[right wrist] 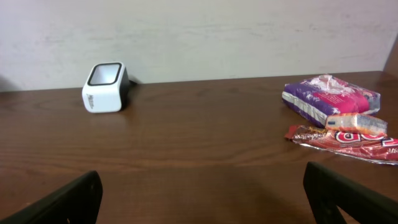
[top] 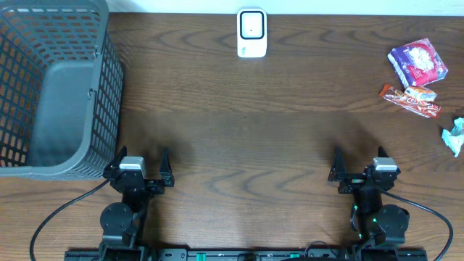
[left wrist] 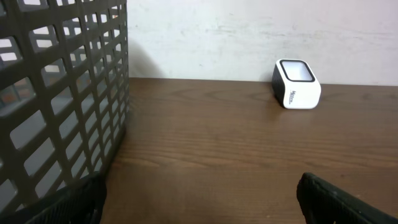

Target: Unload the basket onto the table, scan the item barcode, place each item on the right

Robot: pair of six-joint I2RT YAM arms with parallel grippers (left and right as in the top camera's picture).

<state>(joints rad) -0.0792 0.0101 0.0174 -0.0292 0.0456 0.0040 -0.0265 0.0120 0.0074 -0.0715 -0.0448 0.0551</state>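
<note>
The white barcode scanner [top: 251,32] stands at the table's far edge, its window facing up; it also shows in the left wrist view [left wrist: 297,84] and the right wrist view [right wrist: 104,87]. At the far right lie a purple-and-pink packet [top: 418,61] [right wrist: 329,96] and, just in front of it, a red-orange snack wrapper [top: 411,100] [right wrist: 348,134]. My left gripper [top: 143,155] [left wrist: 199,199] and right gripper [top: 360,161] [right wrist: 202,186] sit at the near edge. Both are open wide over bare wood, the left one close beside the basket, the right one clear of every item.
A tall grey mesh basket [top: 51,87] [left wrist: 56,93] fills the far left corner, close beside the left gripper. A small crumpled white-and-blue wrapper [top: 454,136] lies at the right edge. A pale wall runs behind the table.
</note>
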